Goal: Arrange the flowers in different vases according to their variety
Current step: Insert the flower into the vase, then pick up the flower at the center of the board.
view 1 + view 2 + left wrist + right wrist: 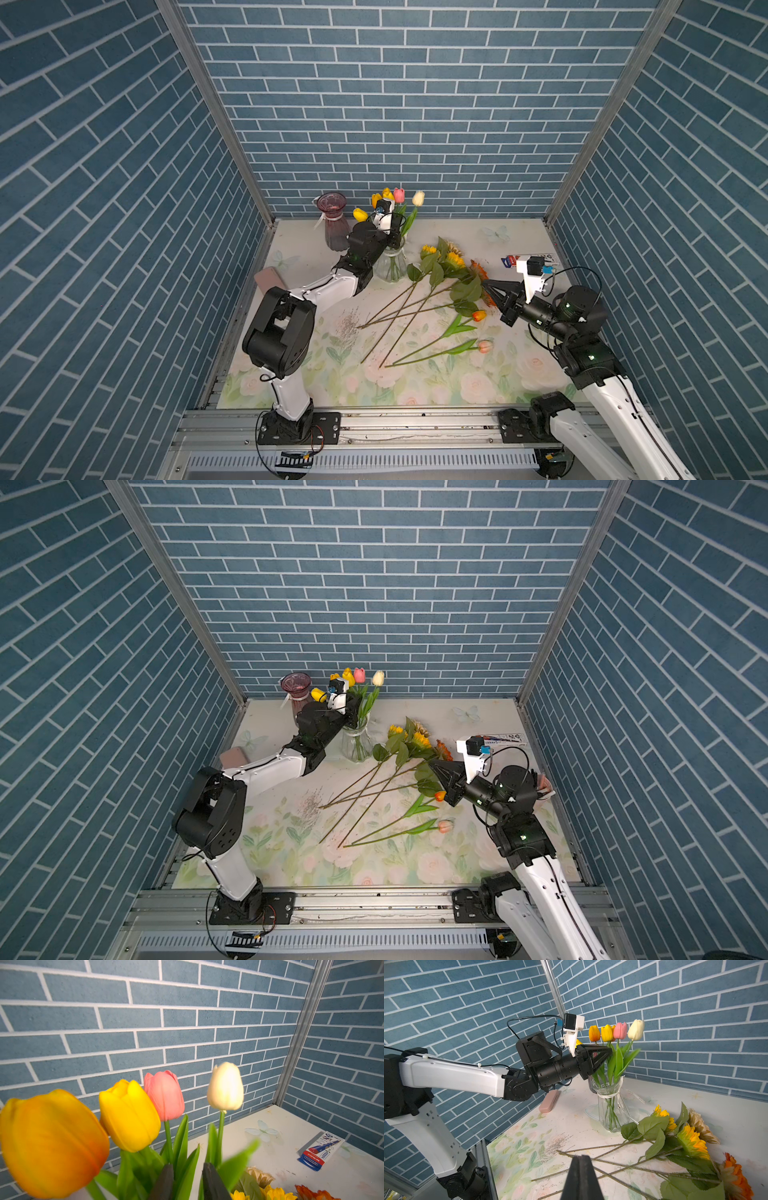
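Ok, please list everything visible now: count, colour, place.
clear vase: one; colourless; back centre
purple vase: one; purple; empty, back left
standing tulips: at least five; yellow, orange, pink, cream; in clear vase
lying tulips: two; orange, pink; on mat, right side
sunflowers: four; two yellow, cream, orange; lying mid-mat
case: one; pink; left edge
carton: one; blue, red, white; back right
mat: one; floral; under everything
left end effector: one; black; open among tulip leaves
right end effector: one; black; shut, near sunflower heads

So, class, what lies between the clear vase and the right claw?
The sunflowers, heads and leaves, lie between the clear vase and the right claw; both top views show it.
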